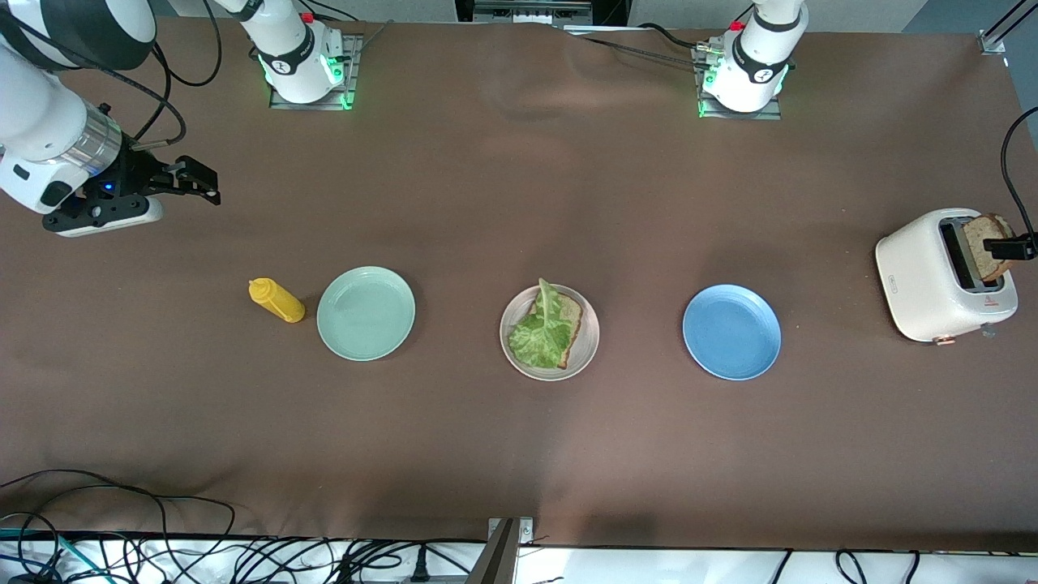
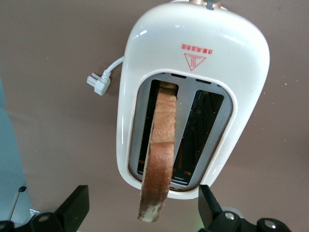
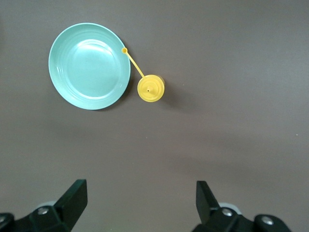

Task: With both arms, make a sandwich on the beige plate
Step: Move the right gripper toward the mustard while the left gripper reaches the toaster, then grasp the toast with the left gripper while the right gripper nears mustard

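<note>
The left end effector (image 2: 143, 209) hung over the toaster (image 1: 932, 280) at the left arm's end of the table, its fingers (image 2: 73, 205) spread wide on either side of the slice (image 2: 159, 154) that stood up out of one slot — not yet clamped on it. The main risk lay here: the slice leaned at a slant, so fingers closing off-centre could pinch only the crust, tear it, or push it back into the slot. A lift that was not straight up could drag the slice against the slot's edge and tip the toaster.

A second risk waited at the beige plate (image 1: 585, 357), midway along the table. The lettuce (image 1: 542, 332) lay loosely over the lower slice (image 1: 570, 312) and spilled past it, so a top slice set down crooked could slide off or shove the leaf onto the rim.

The right end effector (image 1: 190, 180) hovered, jaws apart and empty, over the right arm's end of the table, waiting; it posed little hazard unless it swung down toward the bottle (image 1: 276, 299).

Counted: two slices — one in the toaster, one on the beige plate; one lettuce leaf; three plates, counting the mint plate (image 1: 366, 313) and the blue plate (image 1: 731, 332); one yellow bottle beside the mint plate; one toaster with two slots.
</note>
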Robot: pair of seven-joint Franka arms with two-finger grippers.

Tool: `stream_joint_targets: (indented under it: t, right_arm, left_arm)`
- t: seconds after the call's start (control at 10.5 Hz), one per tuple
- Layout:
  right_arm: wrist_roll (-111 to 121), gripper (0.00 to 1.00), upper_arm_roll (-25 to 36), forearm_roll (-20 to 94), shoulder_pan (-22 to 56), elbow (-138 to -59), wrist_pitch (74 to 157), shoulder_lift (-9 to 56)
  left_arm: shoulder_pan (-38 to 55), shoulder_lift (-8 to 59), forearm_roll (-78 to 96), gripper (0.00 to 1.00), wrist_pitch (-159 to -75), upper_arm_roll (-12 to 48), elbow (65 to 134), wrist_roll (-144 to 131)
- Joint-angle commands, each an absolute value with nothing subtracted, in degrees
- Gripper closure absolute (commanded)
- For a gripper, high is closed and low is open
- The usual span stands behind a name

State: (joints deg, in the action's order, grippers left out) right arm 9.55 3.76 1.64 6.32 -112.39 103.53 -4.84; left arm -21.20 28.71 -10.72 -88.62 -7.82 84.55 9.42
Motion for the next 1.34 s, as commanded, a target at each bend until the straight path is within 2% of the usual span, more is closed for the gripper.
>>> stream_joint_targets:
  t: [0.0,0.19,0.29,0.57,0.77,0.96,1.24]
  right_arm:
    - [11.3,0.00,2.6,1.0,4.5,-113.8,104.8,-6.2]
    - [11.3,0.00,2.6,1.0,4.2,-113.9,104.7,-6.2]
    - [11.3,0.00,2.6,1.0,4.0,-113.8,104.7,-6.1]
    - [12.0,0.00,2.6,1.1,4.0,-113.8,104.7,-6.1]
    - [14.5,0.00,2.7,1.2,3.7,-113.8,104.7,-5.5]
    - [31.5,0.00,2.8,3.4,1.3,-113.4,105.3,-3.3]
    - [54.8,0.00,3.3,11.0,-2.3,-111.5,106.4,4.5]
  left_arm:
    - [-20.9,29.1,-12.4,0.12,-87.1,-7.4,84.7,10.4]
    - [-20.6,29.2,-12.5,0.48,-86.4,-7.3,84.6,10.3]
    - [-20.6,29.2,-12.5,0.57,-86.3,-7.3,84.6,10.3]
    - [-20.3,29.2,-12.6,0.98,-86.0,-7.2,84.6,10.1]
    - [-20.0,29.2,-13.8,1.00,-85.8,-7.1,84.4,10.2]
    - [-19.3,28.9,-14.0,1.00,-85.5,-7.1,83.7,10.2]
    - [-18.0,27.7,-13.9,1.00,-80.5,-6.5,79.7,10.3]
